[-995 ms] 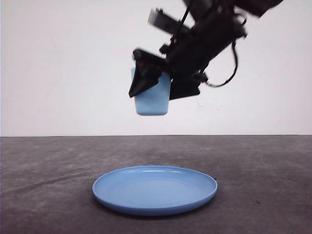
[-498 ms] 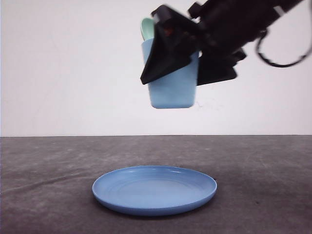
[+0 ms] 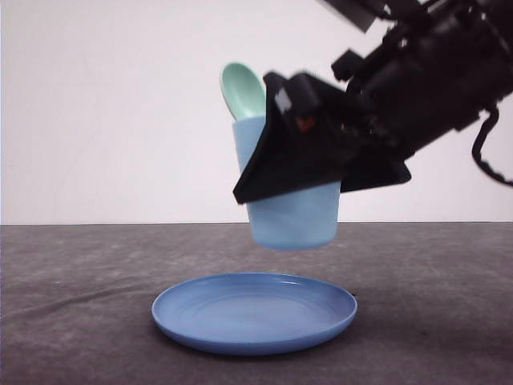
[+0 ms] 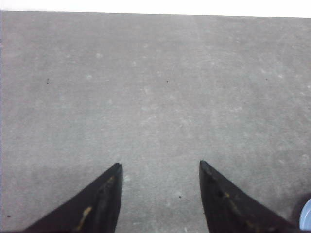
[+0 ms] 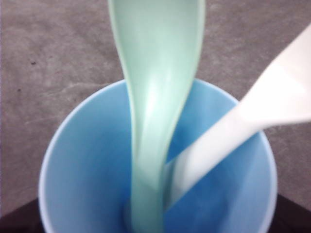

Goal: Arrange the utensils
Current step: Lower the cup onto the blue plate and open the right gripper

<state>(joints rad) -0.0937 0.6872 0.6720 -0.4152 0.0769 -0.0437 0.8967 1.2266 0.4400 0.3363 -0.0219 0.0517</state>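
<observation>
While the right gripper's jaws pinch the light blue cup above the round blue plate, the mint-green spoon and white fork stand inside it. The left gripper's jaws hang spread over the bare table.

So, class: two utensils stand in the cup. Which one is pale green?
The spoon, its mint oval bowl rising above the cup; the fork beside it is white.
</observation>
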